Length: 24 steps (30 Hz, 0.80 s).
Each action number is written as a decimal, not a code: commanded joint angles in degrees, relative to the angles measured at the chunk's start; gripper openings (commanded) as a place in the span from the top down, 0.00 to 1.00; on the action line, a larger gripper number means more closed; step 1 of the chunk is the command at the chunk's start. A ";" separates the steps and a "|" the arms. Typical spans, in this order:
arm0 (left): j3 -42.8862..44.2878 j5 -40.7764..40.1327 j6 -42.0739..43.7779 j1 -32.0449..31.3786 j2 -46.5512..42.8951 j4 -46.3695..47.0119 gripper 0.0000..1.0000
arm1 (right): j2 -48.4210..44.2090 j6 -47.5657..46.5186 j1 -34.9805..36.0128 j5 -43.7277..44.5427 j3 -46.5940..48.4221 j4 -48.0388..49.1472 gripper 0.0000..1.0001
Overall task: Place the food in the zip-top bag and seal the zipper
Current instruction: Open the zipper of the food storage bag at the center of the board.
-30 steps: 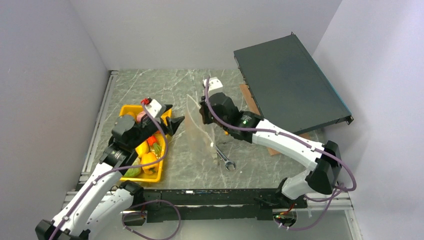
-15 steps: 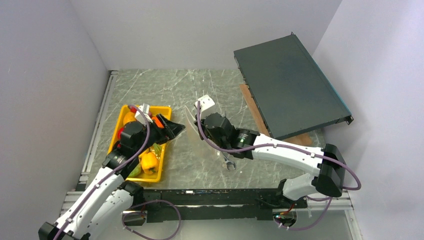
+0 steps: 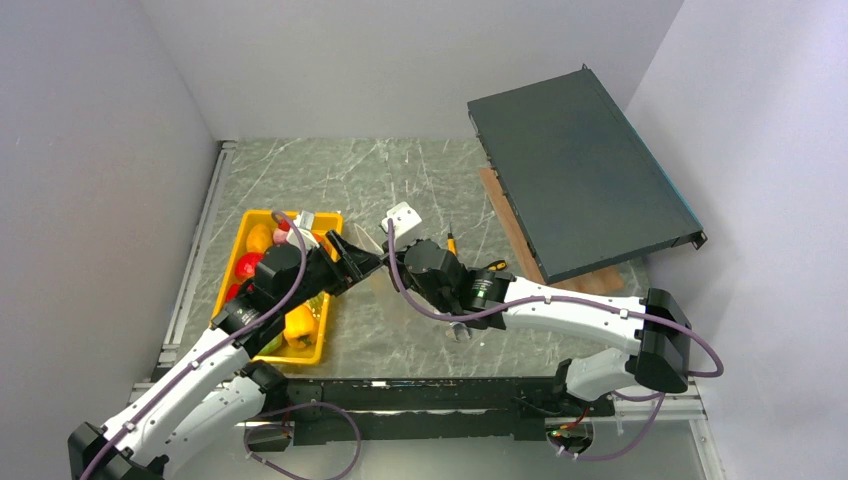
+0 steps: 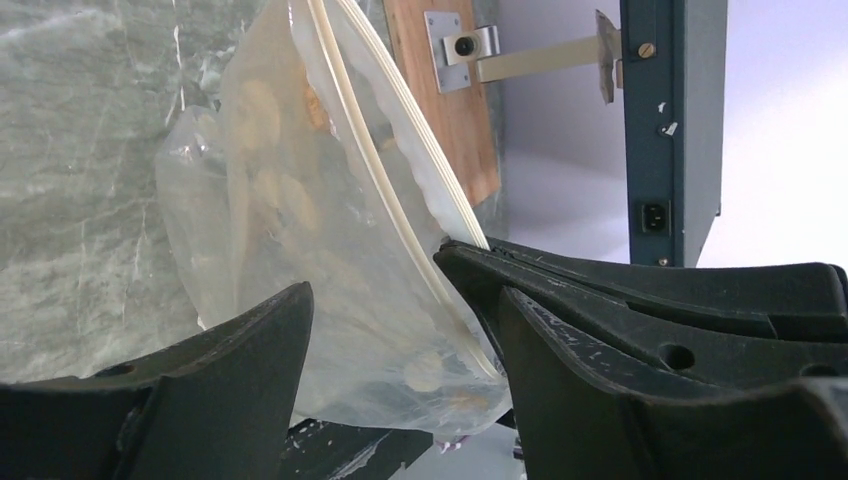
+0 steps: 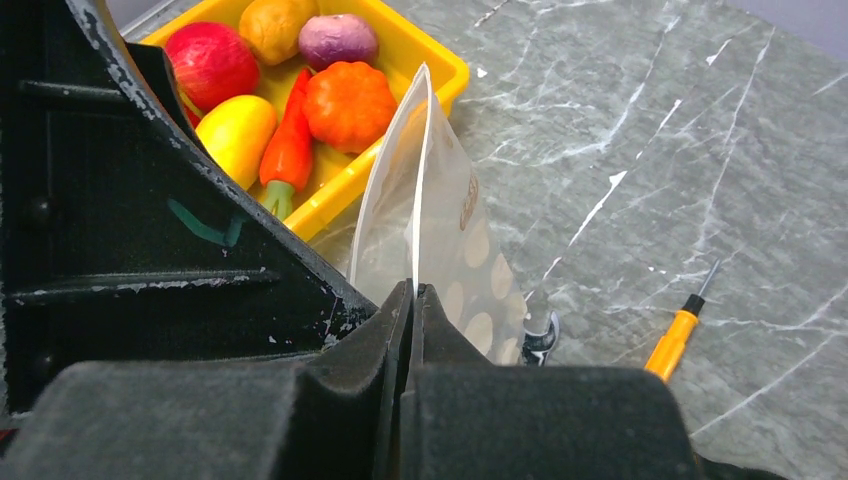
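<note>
Right pincer (image 5: pixel 412 290) was clamped tight on the zip-top bag (image 5: pixel 440 230), holding it on edge above the surface (image 5: pixel 650 150), just beside the yellow tray (image 5: pixel 440 70) where the food (image 5: pixel 345 105) sat. Left pincer (image 4: pixel 375 285) gaped wide around the zipper (image 4: pixel 388 175). The bag's brown print was too small to read.

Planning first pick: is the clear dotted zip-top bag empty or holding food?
Empty: only white dots show through the clear bag; the toy food lies in the yellow tray.
</note>
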 commanded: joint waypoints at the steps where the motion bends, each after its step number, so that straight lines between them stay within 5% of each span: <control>1: 4.19 -7.26 -0.67 -2.70 0.49 -5.90 0.32 | -2.65 -2.66 2.29 2.26 -0.01 5.29 1.00; 9: 2.66 -14.78 4.07 -2.87 -5.34 -16.45 0.60 | -5.70 -3.60 2.68 7.68 -2.04 6.38 1.00; 13: 2.01 -17.59 7.08 -2.87 -9.81 -21.11 0.84 | -8.27 -2.80 2.63 9.26 -4.29 7.48 1.00; 19: 1.97 -20.28 11.05 -2.79 -13.98 -24.96 0.92 | -9.70 -3.14 2.62 12.47 -4.54 4.53 1.00; 24: 3.71 -12.79 13.40 -2.80 -7.91 -22.52 0.97 | -9.52 -0.41 2.79 7.68 -5.48 3.34 1.00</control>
